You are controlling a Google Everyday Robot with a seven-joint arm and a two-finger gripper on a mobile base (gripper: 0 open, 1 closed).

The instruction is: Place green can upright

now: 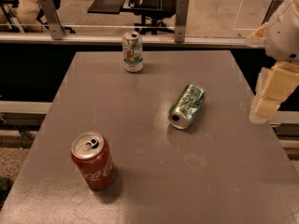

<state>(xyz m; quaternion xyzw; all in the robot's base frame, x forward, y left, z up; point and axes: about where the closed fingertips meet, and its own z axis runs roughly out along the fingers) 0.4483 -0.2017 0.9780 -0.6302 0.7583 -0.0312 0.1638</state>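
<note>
The green can (187, 106) lies on its side near the middle of the grey table (154, 171), right of centre. Its open silver top faces the front left and its base points to the back right. My gripper (267, 101) hangs at the right edge of the view, over the table's right edge, to the right of the green can and well apart from it. It holds nothing that I can see.
A white can with green and red markings (132, 52) stands upright near the table's back edge. A red Coca-Cola can (93, 161) stands upright at the front left. A glass-and-metal railing (51, 17) runs behind the table, with an office chair (156, 3) beyond it.
</note>
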